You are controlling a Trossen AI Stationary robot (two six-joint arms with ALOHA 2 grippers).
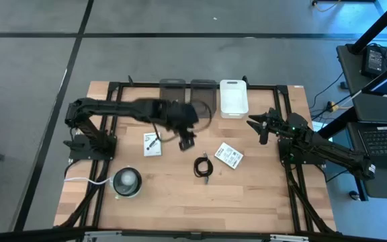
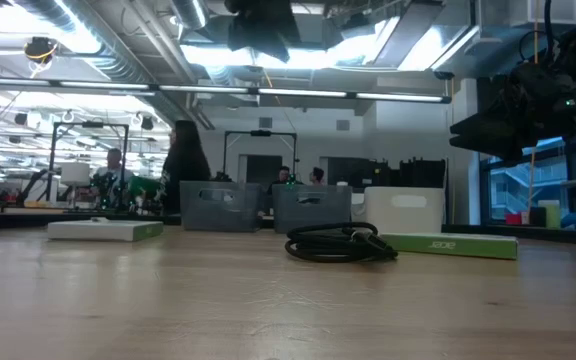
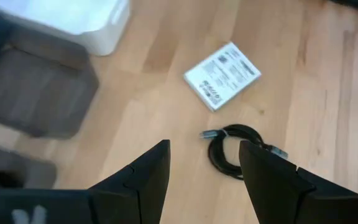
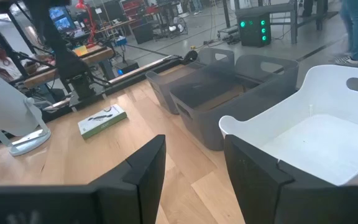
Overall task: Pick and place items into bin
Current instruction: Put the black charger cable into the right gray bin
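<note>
My left gripper [image 1: 186, 142] hangs open and empty above the table's middle, its fingers [image 3: 143, 180] apart over bare wood. A coiled black cable [image 1: 203, 167] lies flat just past it, also seen in the left wrist view [image 3: 234, 151] and the low view [image 2: 339, 243]. One white printed packet [image 1: 152, 144] lies to the gripper's left, another [image 1: 228, 156] to its right [image 3: 222, 74]. My right gripper [image 1: 261, 126] is open and empty beside the white bin [image 1: 234, 98]. The tiny black block does not show.
Two grey bins [image 1: 173, 91] [image 1: 203, 94] stand left of the white bin at the table's far edge. A round grey-white disc [image 1: 127, 181] with a white cord sits at the near left. Bare wood lies along the near edge. People show in the room beyond.
</note>
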